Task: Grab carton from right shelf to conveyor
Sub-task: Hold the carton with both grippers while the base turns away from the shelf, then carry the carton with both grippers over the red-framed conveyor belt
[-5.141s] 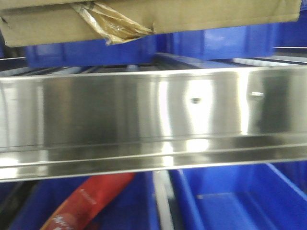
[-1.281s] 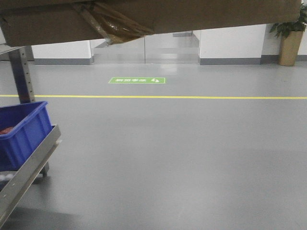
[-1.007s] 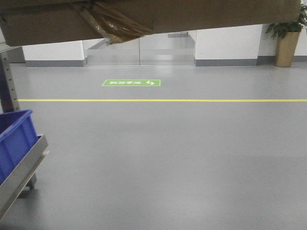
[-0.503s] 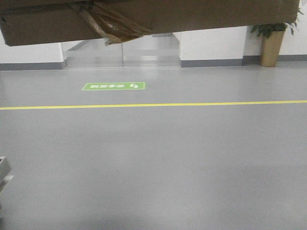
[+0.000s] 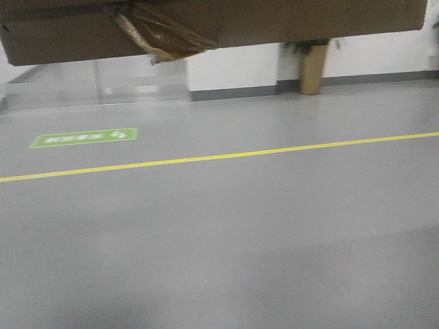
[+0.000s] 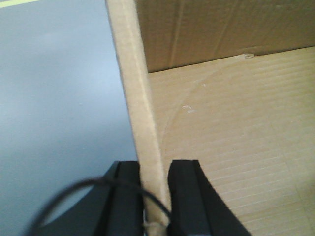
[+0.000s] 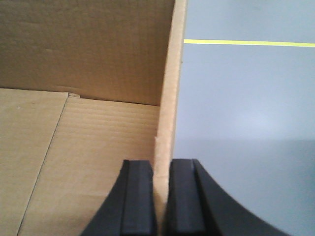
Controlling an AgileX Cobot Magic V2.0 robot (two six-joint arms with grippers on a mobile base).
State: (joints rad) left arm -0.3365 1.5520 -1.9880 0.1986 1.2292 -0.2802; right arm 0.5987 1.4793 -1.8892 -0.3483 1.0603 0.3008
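left side: left gripper (image 6: 155, 169) clamped on the carton (image 5: 309, 17) by its left end wall, one black finger (image 6: 129, 196) outside and one inside. closed down to just the cardboard's thickness. thin black cable (image 6: 59, 196) looped just beside the outer finger, grey floor (image 5: 219, 240) past the wall.

middle, front view: carried up in the air, well apart from the floor, filling the top edge of the picture. long axis running left-right across the robot, one end wall per gripper. open side facing the wrist cameras (ribbed inner bottom and far wall visible in both). lower edge sloping up toward the right. wad of yellowish tape (image 5: 161, 38) hanging off the brown face left of centre. below it: green floor marking (image 5: 84, 137), yellow line (image 5: 219, 156), tan planter (image 5: 312, 68) against the white wall.

right side: right gripper (image 7: 161, 169) same story, pinched on the right end wall, pads flat on both faces, nearly closed.
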